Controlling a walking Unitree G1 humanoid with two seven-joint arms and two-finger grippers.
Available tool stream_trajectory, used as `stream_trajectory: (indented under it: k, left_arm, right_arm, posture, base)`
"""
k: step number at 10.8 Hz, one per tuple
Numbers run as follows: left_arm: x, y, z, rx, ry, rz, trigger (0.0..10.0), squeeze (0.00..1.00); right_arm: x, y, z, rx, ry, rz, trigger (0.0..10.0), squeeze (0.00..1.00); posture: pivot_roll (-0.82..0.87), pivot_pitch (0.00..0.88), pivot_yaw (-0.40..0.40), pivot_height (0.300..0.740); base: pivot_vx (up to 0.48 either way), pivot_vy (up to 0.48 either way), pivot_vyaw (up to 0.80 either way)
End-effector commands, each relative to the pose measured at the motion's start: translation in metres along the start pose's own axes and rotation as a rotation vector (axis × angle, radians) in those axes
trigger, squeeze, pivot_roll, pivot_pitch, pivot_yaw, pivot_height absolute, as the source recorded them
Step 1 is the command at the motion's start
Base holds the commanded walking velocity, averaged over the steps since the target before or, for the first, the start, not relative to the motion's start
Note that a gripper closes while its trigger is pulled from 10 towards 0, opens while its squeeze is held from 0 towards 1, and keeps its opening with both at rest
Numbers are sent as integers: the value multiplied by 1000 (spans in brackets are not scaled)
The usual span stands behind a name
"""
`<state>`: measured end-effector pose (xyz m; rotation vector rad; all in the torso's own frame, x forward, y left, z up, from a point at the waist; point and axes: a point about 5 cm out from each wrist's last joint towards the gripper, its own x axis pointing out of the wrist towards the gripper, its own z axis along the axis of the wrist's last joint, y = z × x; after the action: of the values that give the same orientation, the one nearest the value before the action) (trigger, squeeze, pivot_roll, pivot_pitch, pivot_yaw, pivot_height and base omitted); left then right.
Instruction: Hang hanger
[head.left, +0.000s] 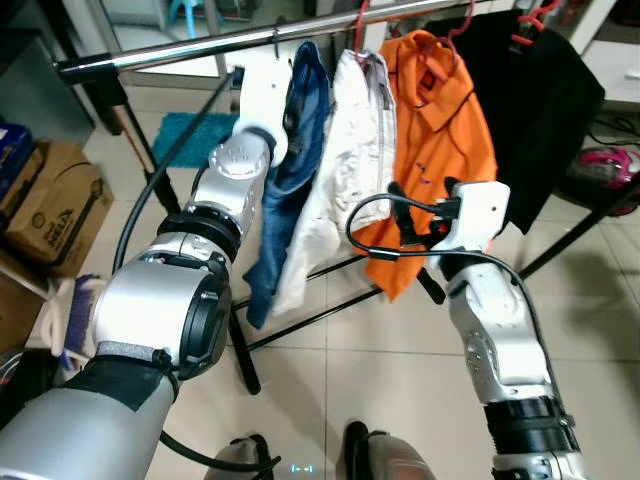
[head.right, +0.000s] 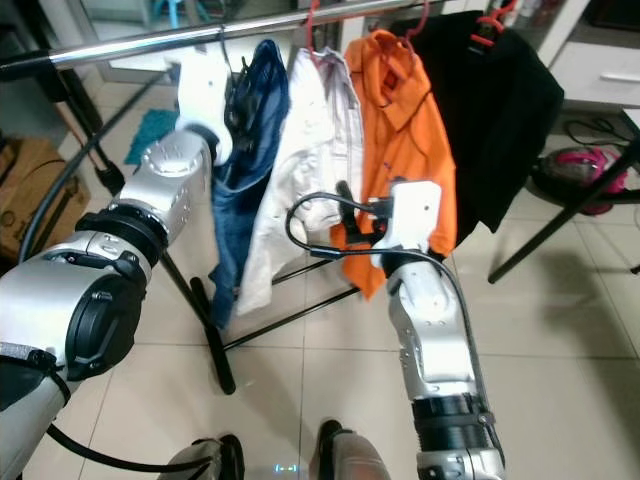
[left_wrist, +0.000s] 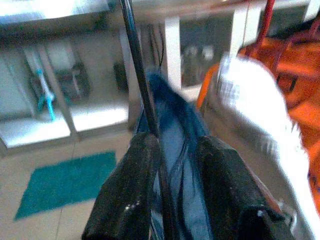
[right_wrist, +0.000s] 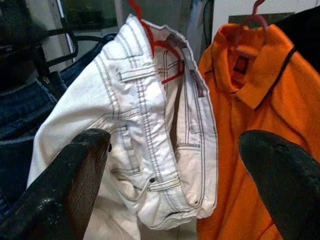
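Left pincer seating hanger hook on rail

Right pincer (right_wrist: 170, 175) wide open, holds nothing, hovers before orange polo's edge and white jeans (right_wrist: 150, 135). Left pincer (left_wrist: 172, 175) nearly closed around thin dark hanger (left_wrist: 142, 95) wire carrying blue denim (head.left: 295, 160). Hook sits at glossy steel rail (head.left: 200, 45), left of white jeans, smooth orange polo (head.left: 430, 140). Advice: confirm hook fully over rail before letting go, ease off slowly.
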<state>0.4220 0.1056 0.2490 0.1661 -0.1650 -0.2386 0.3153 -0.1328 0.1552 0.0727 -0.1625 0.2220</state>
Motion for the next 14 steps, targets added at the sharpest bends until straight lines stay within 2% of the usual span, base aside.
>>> stream_trajectory:
  k: [1, 5, 7, 8, 9, 11, 12, 14]
  left_arm:
    - [0, 3, 9, -12, -60, -3, 0, 0]
    - [-3, 11, 34, -42, -238, -70, 0, 0]
    - [-9, 16, 36, -51, -280, -79, 0, 0]
    - [-13, 15, 37, -53, -303, -86, 0, 0]
    - [-18, 14, 36, -51, -312, -94, 0, 0]
    - [-29, 12, 29, -76, -310, -102, 0, 0]
    - [-33, 11, 26, -69, -300, -109, 0, 0]
    - [-35, 21, 6, -30, -164, -119, 0, 0]
  right_arm:
    - [2, 1, 1, -8, -8, 5, 10000, 0]
    - [5, 0, 6, -5, -19, 63, 10000, 0]
    - [7, 8, 41, 33, -94, 239, 10000, 0]
    - [5, 19, 61, 80, -127, 377, 10000, 0]
    - [3, 29, 71, 124, -144, 479, 10000, 0]
    - [-3, 38, 70, 108, -107, 610, 10000, 0]
    - [-5, 38, 71, 118, -91, 619, 10000, 0]
    - [-4, 41, 67, 138, -66, 621, 10000, 0]
  posture:
    - [-213, 132, 3, 740]
    - [-184, 130, 0, 740]
    - [-177, 133, -1, 740]
    - [-171, 135, 2, 740]
    - [-171, 135, 2, 740]
    - [-157, 132, 2, 740]
    - [-157, 131, 0, 740]
    - [-157, 131, -2, 740]
  base:
    - [0, 0, 0]
    - [0, 0, 0]
    - [0, 0, 0]
    - [0, 0, 0]
    - [0, 0, 0]
    - [0, 0, 0]
    - [0, 0, 0]
    - [0, 0, 0]
